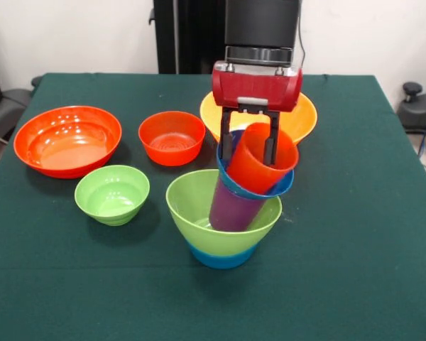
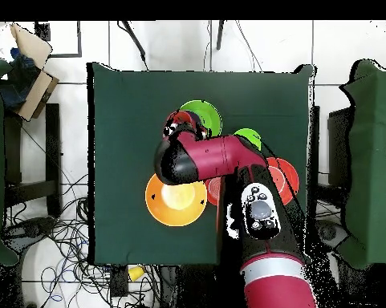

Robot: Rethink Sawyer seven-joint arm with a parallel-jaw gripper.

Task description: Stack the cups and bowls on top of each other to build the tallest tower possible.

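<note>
Here, gripper (image 1: 250, 145) astride tilted orange-red cup (image 1: 259, 162) rim.

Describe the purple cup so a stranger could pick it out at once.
Start at the tower near the table's front, a light green bowl nested on a light blue bowl. The purple cup stands tilted inside it, the only purple piece, under a dark blue cup.

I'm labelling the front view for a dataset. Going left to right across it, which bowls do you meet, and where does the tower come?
Large red-orange bowl → small light green bowl → medium red-orange bowl → the tower, on its light green bowl. The yellow-orange bowl behind overlaps it, so I leave it unplaced.
</note>
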